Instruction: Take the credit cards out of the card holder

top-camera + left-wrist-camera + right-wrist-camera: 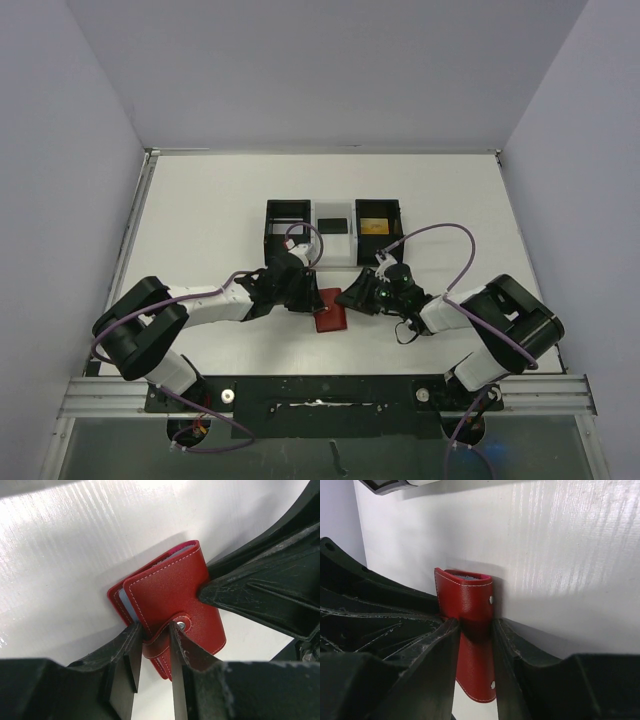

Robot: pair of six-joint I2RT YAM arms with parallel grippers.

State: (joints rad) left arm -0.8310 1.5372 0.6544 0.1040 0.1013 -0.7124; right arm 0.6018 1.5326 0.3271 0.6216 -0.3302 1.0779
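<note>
Wallet [330, 311] sits on the table [200, 220], near side of the tray [333, 228], roughly in line with the tray's middle compartment and apart from it. It's folded shut, strap tab [156, 649] wrapped over the cover with the snap [181, 625] on it. Blue-grey lining [125, 604] shows at the open edge; can't make out any cards inside from here.

Left gripper [154, 630] comes in from the tray's left side. Jaws are narrow and pinching the strap tab, one finger [131, 662] on each side of it.

Right gripper [475, 625] comes in from the tray's right side. Jaws are clamped across the wallet body, fingers [512, 652] touching both faces. In the left wrist view one right finger presses the cover edge next to the snap.

Wallet looks to be lying flat between the two grippers.

Tray: gold card [375, 226] in the right compartment, a dark flat item [333, 224] in the middle one. Left compartment too dark to read.
</note>
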